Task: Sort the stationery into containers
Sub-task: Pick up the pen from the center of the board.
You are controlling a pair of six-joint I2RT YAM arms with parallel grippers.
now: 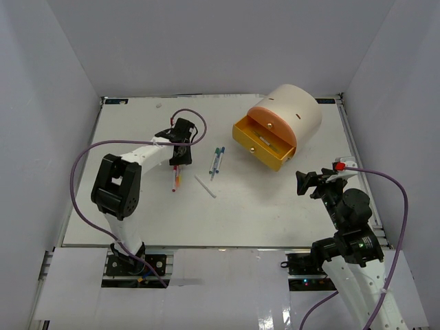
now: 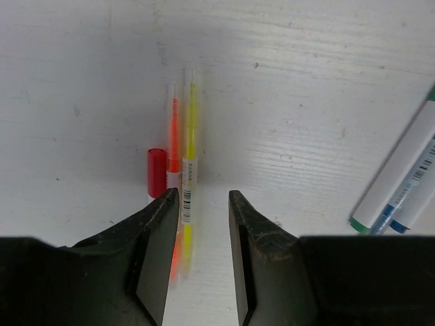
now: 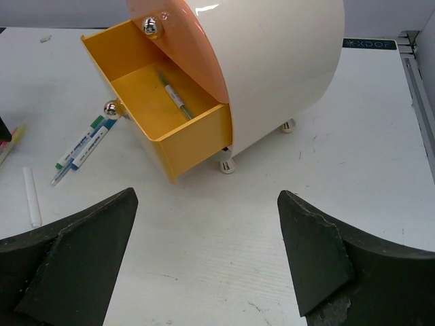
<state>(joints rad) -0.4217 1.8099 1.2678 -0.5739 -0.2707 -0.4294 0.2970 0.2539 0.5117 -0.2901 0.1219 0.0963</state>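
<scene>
The cream organiser (image 1: 295, 110) stands at the back right with its yellow drawer (image 1: 263, 144) pulled open. A dark pen (image 3: 175, 98) lies in that drawer, under the shut orange-pink front (image 3: 183, 41). On the table lie a yellow pen (image 2: 191, 136), an orange pen (image 2: 174, 132) and a red cap (image 2: 157, 173) side by side. My left gripper (image 2: 204, 195) is low over them, open, with the yellow pen's end just inside the left finger (image 2: 160, 224) and bare table in the gap. My right gripper (image 3: 207, 195) is wide open and holds nothing, in front of the organiser.
A green marker, a blue marker and a thin blue pen (image 1: 216, 161) lie mid-table, also seen at the right of the left wrist view (image 2: 401, 183). A white bar (image 1: 205, 186) lies just in front of them. White walls enclose the table on three sides.
</scene>
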